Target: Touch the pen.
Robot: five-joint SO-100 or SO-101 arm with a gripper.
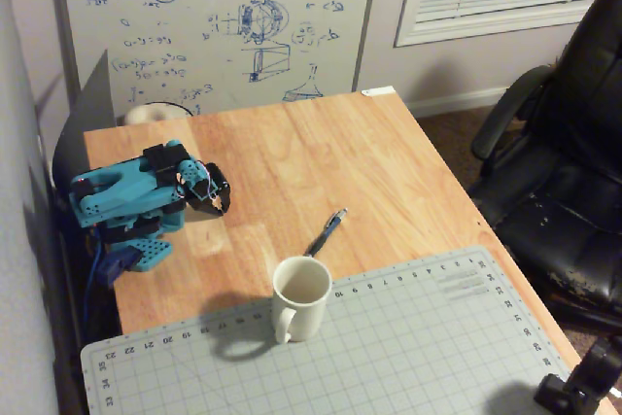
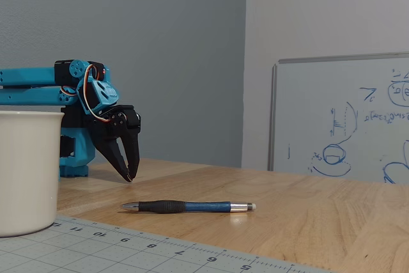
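Note:
The dark-blue pen (image 1: 327, 232) lies flat on the wooden table, just beyond the white mug (image 1: 300, 296); it also shows in a fixed view (image 2: 187, 206) with its silvery tip to the left. The blue arm is folded at the table's left side. My black gripper (image 1: 222, 203) points down, its tips just above the wood, well left of the pen and apart from it. In a fixed view the gripper (image 2: 130, 176) has its fingers together and holds nothing.
A grey cutting mat (image 1: 389, 347) covers the table's near part, with the mug on its far edge. A whiteboard (image 1: 224, 26) leans behind the table. A black office chair (image 1: 564, 172) stands at the right.

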